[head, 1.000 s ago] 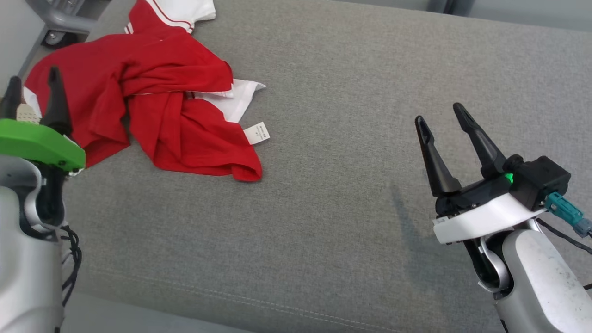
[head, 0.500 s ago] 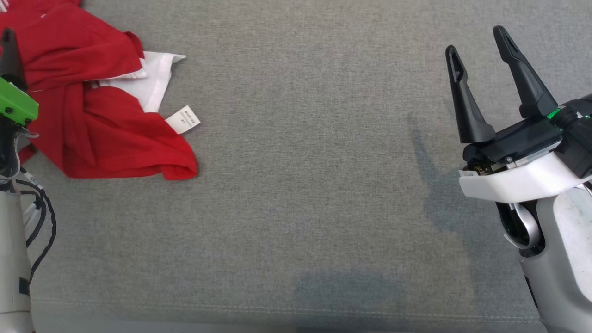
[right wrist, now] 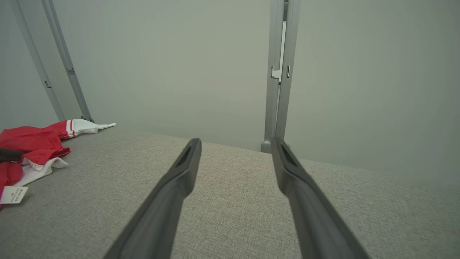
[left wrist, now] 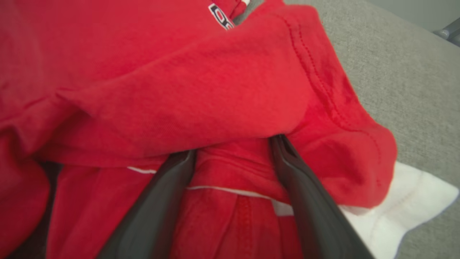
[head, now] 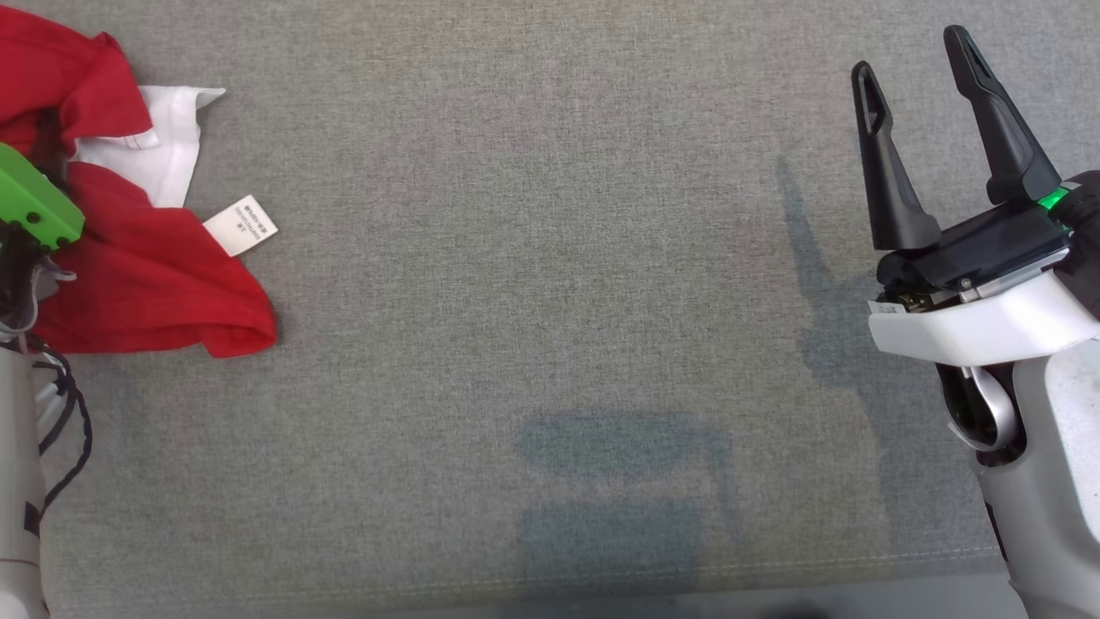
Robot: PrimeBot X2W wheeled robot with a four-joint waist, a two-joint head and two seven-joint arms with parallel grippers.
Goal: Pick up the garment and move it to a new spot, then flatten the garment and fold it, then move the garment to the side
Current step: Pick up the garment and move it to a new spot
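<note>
Two grippers are in view, and both stand with their fingers apart. The left gripper [left wrist: 233, 145] is buried in the crumpled red and white garment [head: 155, 284]. In the left wrist view its two dark fingers [left wrist: 158, 201] go under a thick red fold which hides their tips, and a ridge of red cloth with a thin white stripe lies between them, not pinched. The garment lies in a heap at the left edge of the head view, on the grey woven fabric surface [head: 550, 258], with a small white label [head: 242, 225] sticking out toward the middle. Part of the garment is cut off by the picture edge, and the green plastic cover [head: 34, 206] of the left wrist is in front of it. The right gripper [head: 911, 53] hovers over bare surface at the right, well apart from the garment, holding nothing. I judge that the first step is in hand, the picking up, and that the grasp itself is not yet made. The next move calls for closing the left fingers firmly on the cloth between them, so that several layers are caught and not only one loose flap. Then the garment must be lifted high enough that the hanging part does not drag, and carried toward the wide free middle of the surface.
</note>
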